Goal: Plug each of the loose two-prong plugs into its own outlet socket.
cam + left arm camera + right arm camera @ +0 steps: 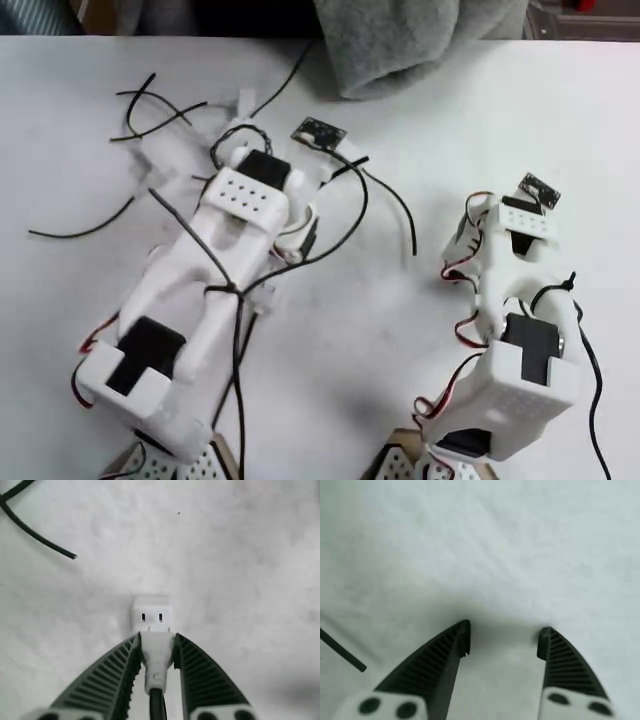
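Observation:
My left gripper (156,637) is shut on a white two-prong plug (156,655) whose black cord runs back between the fingers. The plug's front end meets the near side of a small white outlet socket (151,607) lying on the table, and two slots show on the socket's face above the plug. I cannot tell whether the prongs are seated. In the high view the left arm (200,290) stretches toward the table's middle and covers plug and socket. My right gripper (504,636) stands open just above bare table, nothing between its fingers; its arm (515,300) is at the right.
Loose black cables (150,110) lie at the far left, another cable (390,200) curves between the arms, and a cable end (342,655) lies near my right gripper. A grey cloth (400,40) hangs over the table's far edge. White table shows between the arms.

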You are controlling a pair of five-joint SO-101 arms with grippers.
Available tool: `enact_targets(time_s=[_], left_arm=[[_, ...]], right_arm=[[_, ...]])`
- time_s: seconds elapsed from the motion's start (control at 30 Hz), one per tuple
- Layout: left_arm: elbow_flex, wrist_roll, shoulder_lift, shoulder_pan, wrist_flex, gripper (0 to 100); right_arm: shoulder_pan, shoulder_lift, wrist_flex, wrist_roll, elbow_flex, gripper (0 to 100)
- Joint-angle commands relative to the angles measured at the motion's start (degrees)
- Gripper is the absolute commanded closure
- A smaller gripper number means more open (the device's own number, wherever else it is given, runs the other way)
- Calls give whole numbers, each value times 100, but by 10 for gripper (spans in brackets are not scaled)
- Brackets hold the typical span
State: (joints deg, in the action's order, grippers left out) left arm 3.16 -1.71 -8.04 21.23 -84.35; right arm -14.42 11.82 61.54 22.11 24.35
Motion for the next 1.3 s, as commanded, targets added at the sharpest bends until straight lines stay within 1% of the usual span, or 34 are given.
enact_targets(time_s=[0.0, 0.27, 0.5, 0.7, 0.83, 1.07, 1.17, 1.27], left_arm=[[0, -62, 22, 22, 158, 976], [844, -62, 57, 13, 905, 976], [835, -62, 66, 13, 932, 976], [826, -53, 75, -110, 1169, 976], [756, 141, 110, -145, 1108, 976], [774, 185, 1191, -154, 1055, 976], [985, 193, 1305, -171, 1116, 976], [1530, 193, 1262, -163, 1459, 976]], right_arm=[[-145, 22, -154, -44, -193, 774], [-145, 22, -154, -44, -193, 774], [-145, 22, -154, -44, -193, 774], [-145, 22, -163, -44, -193, 774], [-145, 22, -163, -44, -193, 774], [-31, 22, -171, -53, -202, 773], [-48, 22, -171, -53, -202, 773], [-48, 22, -163, -53, -202, 773]])
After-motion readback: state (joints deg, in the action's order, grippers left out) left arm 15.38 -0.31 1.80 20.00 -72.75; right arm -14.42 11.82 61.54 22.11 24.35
